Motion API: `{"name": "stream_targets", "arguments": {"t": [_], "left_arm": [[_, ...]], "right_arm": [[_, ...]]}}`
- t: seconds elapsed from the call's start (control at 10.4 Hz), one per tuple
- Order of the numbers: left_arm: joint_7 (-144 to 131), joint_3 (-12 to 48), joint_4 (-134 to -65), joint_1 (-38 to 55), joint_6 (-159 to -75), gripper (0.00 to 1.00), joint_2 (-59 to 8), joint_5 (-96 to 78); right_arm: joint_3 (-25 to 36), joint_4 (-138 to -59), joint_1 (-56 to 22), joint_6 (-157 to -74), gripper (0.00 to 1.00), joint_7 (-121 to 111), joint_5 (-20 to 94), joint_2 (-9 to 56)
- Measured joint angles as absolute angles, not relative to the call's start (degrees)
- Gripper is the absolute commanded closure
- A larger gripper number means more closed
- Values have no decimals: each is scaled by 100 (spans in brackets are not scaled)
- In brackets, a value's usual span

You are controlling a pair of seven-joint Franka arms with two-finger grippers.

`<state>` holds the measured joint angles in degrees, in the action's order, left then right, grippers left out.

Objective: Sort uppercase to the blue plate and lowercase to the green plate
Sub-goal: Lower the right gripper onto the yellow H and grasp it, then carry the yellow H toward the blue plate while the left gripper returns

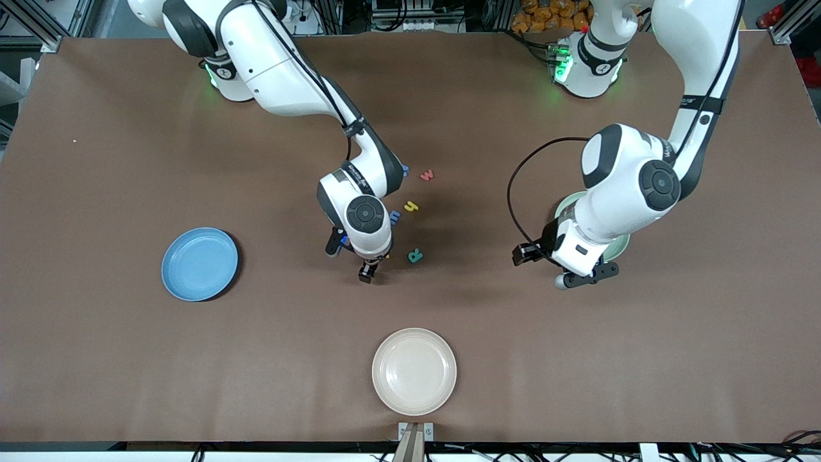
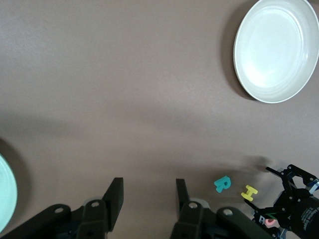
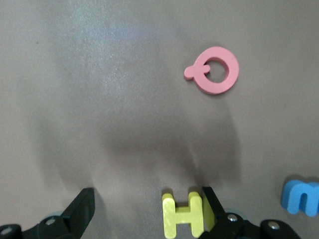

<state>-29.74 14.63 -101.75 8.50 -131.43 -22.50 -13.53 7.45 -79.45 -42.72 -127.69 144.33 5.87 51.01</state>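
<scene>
Working down from the bench, I see the blue plate bare at nine o'clock of the letters, awaiting capitals; the green plate sits under my waiting left gripper, jaws part-spread, empty. My right gripper hangs low over the yellow H, jaws spread to straddle it. The red Q lies near.

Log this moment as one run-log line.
right gripper: jaws open, low beside yellow H | left gripper: empty, by green plate | blue plate: empty
</scene>
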Motion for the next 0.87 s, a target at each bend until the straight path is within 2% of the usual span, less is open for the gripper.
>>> {"name": "stream_targets", "arguments": {"t": [0.87], "left_arm": [[-3038,1465,-10174,882,-13168,50,-2271,-1353]], "right_arm": [[722,-7867,-4338,-12850,2,14454,587,5094]]}}
